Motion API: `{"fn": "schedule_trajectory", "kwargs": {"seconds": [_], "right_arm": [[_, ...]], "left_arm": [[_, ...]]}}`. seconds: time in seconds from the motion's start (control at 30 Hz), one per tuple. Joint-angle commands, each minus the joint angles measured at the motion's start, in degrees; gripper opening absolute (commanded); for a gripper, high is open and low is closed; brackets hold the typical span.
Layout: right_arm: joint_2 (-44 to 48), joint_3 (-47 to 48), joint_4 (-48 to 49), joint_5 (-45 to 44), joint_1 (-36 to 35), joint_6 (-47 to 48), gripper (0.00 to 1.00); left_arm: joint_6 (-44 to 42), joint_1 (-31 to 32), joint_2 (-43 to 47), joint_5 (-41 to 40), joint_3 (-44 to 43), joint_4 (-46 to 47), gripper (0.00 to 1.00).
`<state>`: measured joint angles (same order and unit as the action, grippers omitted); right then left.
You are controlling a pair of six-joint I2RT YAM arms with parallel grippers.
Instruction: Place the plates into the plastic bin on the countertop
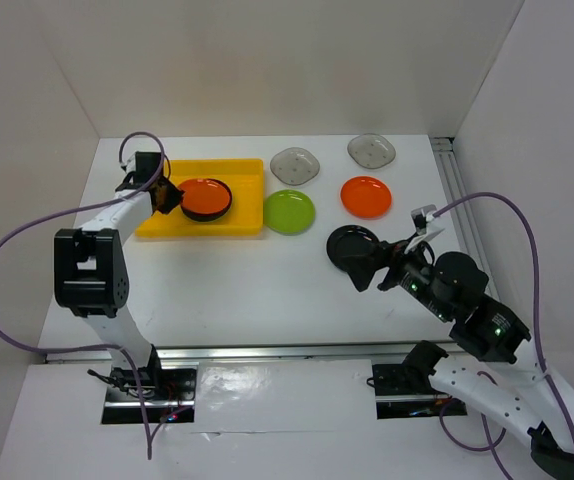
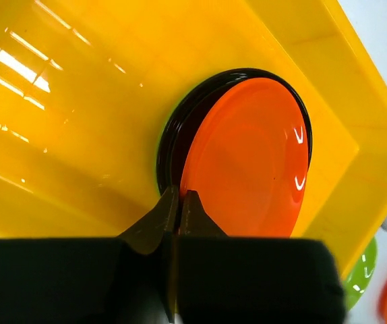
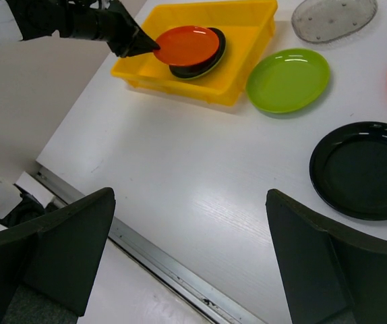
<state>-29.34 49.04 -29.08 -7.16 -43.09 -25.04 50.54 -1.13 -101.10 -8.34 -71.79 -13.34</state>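
Just past the metal rail [image 1: 267, 350] at the bottom of the top view, the right gripper [image 3: 189, 196] hangs over the white countertop [image 1: 247, 290], jaws spread wide with nothing between them. Just beyond it, right of centre, a loose black plate [image 1: 350, 243] lies flat on the surface. The right wrist view puts it ahead of the right-hand finger, outside the gap.

Higher in the frame, a lime green plate [image 1: 289, 211] sits at mid-frame just beside the right wall of the yellow plastic bin [image 1: 167, 228]. A free orange plate [image 1: 366, 196] lies to its right, apart from it.

Inside the bin, upper left of centre, the left gripper [image 1: 170, 196] is pinched tight on the left rim of the held orange plate [image 1: 204, 198]. That plate tilts over a second black plate [image 2: 180, 128] lying in the bin, and a sliver of green shows beneath it.

Farthest up, near the back wall, lie the left grey plate [image 1: 296, 165] and the right grey plate [image 1: 371, 151], both flat on the countertop
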Motion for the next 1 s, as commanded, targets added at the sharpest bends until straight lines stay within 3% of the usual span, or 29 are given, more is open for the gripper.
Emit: {"fn": "schedule_trajectory", "kwargs": {"seconds": [0.0, 0.03, 0.17, 0.3, 0.4, 0.5, 0.57, 0.67, 0.7, 0.83, 0.97], "right_arm": [[-0.98, 0.97, 2.98, 0.83, 0.11, 0.6, 1.0], [-0.98, 1.5, 2.98, 0.83, 0.11, 0.6, 1.0], [-2.03, 1.5, 3.68, 1.36, 0.11, 0.6, 1.0], [-3.26, 0.97, 4.91, 2.68, 0.11, 0.6, 1.0], [-3.26, 0.27, 6.05, 3.55, 0.11, 0.08, 1.0], [-2.66, -0.43, 6.05, 2.51, 0.11, -0.45, 1.0], [-2.04, -0.43, 4.74, -0.04, 0.11, -0.45, 1.0], [-1.51, 1.67, 2.63, -5.38, 0.11, -0.98, 1.0], [-0.98, 2.98, 1.32, -6.72, 0.11, -1.5, 1.0], [0.16, 6.07, -1.23, -11.38, 0.11, -2.82, 1.0], [2.44, 7.39, -2.55, -11.22, 0.11, -3.35, 1.0]], "left_arm": [[-3.26, -0.19, -0.14, 4.64, -4.67, 4.29, 0.15], [-3.26, -0.19, -0.15, 5.17, -4.68, 3.77, 0.34], [-3.96, -0.19, 1.51, 7.45, -3.9, 4.89, 0.64], [-5.36, 2.43, 8.71, 6.84, -0.63, 6.22, 0.72], [-7.65, 9.81, 16.0, 0.79, -0.02, 5.7, 0.86], [-5.3, 17.87, 23.54, 2.7, 5.76, 6.92, 0.88], [-3.18, 23.6, 26.55, 3.33, 14.08, 12.25, 1.0], [1.74, 34.76, 26.66, 5.78, 24.11, 20.61, 1.0], [2.27, 37.4, 25.26, 6.57, 25.54, 26.99, 1.0], [2.81, 48.73, 12.62, 5.97, 23.9, 34.16, 1.0], [2.81, 51.92, 0.22, 5.97, 17.66, 36.62, 0.98]]}}
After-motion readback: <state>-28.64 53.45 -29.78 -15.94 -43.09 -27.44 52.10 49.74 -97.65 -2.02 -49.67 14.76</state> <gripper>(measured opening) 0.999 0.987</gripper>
